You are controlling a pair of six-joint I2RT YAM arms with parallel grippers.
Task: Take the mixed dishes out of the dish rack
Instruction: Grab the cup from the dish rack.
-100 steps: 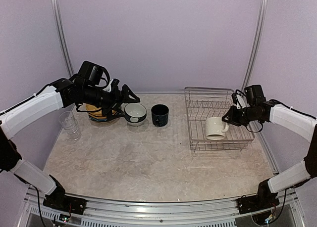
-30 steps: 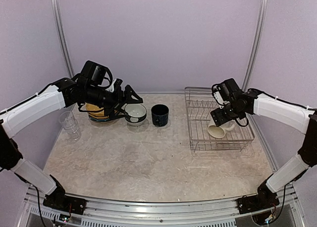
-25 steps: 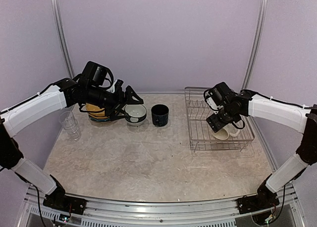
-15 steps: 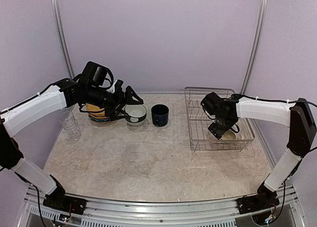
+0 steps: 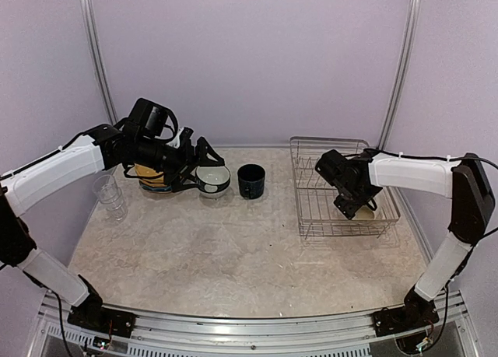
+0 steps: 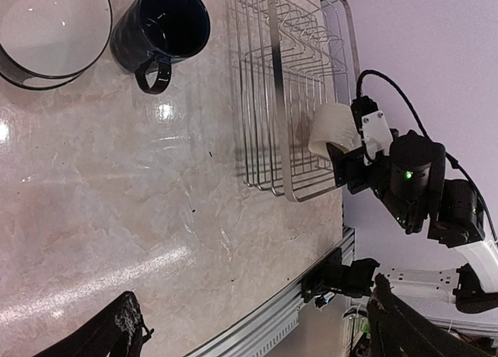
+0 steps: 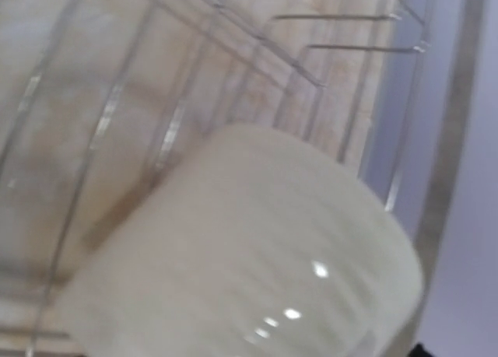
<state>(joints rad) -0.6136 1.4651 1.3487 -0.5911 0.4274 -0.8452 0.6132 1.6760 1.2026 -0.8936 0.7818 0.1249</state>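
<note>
While the left claw [image 5: 198, 169] hangs spread wide over the white bowl [image 5: 215, 176] on the worktop [image 5: 233, 248], the right claw [image 5: 352, 203] sits right against the cream mug [image 5: 366, 212], which lies tipped inside the dish rack [image 5: 300, 197]; whether it grips the mug I cannot tell, and the navy mug [image 5: 250, 180] stands beside the bowl

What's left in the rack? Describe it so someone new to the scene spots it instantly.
On the right side of the table sits a silver wire dish rack. In its near right part lies a cream mug, apparently tipped over. It's the only dish in the rack and the only pale mug; the navy mug stands outside, left of the rack.
</note>
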